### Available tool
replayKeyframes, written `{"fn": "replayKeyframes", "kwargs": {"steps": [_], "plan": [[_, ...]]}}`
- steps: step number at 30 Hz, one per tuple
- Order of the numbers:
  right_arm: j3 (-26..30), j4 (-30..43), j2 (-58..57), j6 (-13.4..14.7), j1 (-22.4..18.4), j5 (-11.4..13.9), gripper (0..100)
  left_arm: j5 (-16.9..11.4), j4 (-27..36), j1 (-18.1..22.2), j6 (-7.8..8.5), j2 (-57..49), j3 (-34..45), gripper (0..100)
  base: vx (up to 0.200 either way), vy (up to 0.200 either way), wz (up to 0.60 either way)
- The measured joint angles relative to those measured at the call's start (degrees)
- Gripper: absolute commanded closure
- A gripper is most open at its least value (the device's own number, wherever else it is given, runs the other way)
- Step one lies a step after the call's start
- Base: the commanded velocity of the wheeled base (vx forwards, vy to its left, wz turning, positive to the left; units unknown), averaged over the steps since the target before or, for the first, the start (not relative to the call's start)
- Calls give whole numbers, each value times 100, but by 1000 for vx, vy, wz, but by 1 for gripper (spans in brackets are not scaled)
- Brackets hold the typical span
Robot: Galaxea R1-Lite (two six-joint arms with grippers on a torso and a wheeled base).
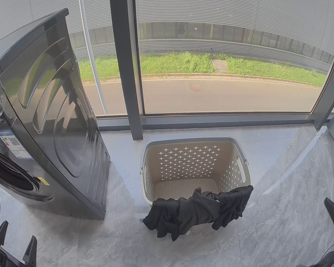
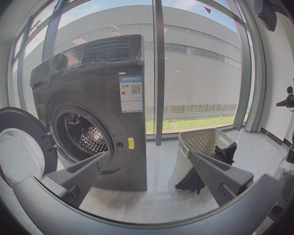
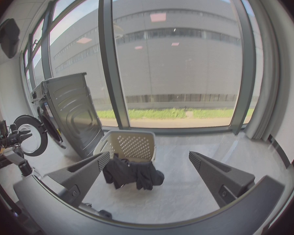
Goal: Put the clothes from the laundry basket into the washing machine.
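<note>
Head view: black crumpled cloth garment (image 1: 198,212) hangs over the near rim of the beige perforated plastic laundry basket (image 1: 196,142), its lower part spilling down toward the grey marbled floor (image 1: 282,223). One piece or several, can't tell. Likely light, limp and not slippery, so it will sag and trail when lifted. Best pinched at the bunched fold on the rim, not at a dangling end. Dark grey front-loading washing machine (image 1: 63,130) stands just beside the basket on the robot's left, its round door (image 2: 19,147) swung open. Left gripper (image 2: 147,154) is spread wide, empty, touching nothing. Right gripper (image 3: 148,154) is likewise spread wide, empty, well short of the cloth.
</note>
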Motion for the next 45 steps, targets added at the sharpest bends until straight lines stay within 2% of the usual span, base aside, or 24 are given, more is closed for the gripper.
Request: {"fn": "replayKeyframes", "kwargs": {"steps": [6,15,31,45], "plan": [[-193,-346,1637,96,256,272,0,-12,2,2,0,-2,0,0,0,0,0],[-336,-1317,3883,611,551,512,0,-28,6,0,-2,-2,0,0,0,0,0],[-386,-1985,5827,725,700,512,0,-33,4,0,5,0,0,0,0,0,0],[-519,-3299,7685,785,667,499,0,-33,2,0,6,0,0,0,0,0,0]]}}
